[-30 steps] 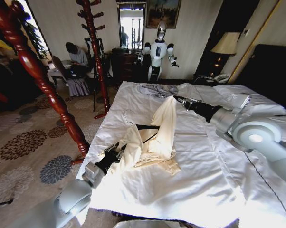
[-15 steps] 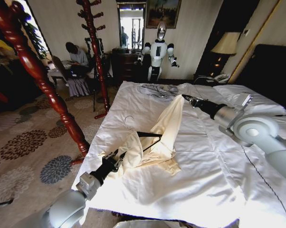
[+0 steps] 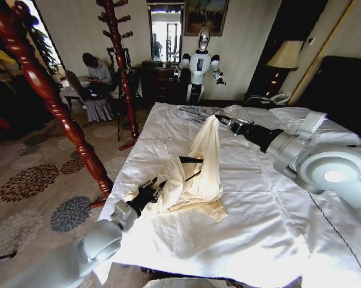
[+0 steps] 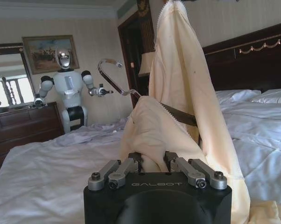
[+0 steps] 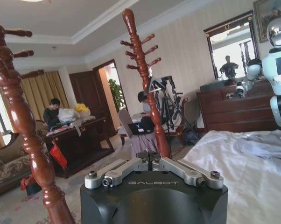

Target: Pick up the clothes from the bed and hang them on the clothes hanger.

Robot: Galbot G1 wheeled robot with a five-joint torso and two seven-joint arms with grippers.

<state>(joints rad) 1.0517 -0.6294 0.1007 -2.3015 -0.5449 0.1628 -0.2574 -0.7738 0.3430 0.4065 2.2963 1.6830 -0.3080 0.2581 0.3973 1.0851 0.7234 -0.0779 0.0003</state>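
Shirt (image 3: 198, 174), half-draped over hanger (image 3: 189, 160) near bed's (image 3: 270, 228) left edge: left gripper (image 3: 150, 193) fingers gripping hanger arm through shirt's shoulder; right gripper (image 3: 223, 121) fingers pinching raised edge of neck opening. Risk: thin fabric slipping off hanger under uneven pull.

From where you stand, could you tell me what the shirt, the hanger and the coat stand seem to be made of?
The shirt looks like thin, soft woven fabric, matte cream, draping in loose folds. The hanger seems dark plastic or coated metal with a shiny silver wire hook. The coat stand appears to be turned wood, glossy red-brown varnish catching highlights.
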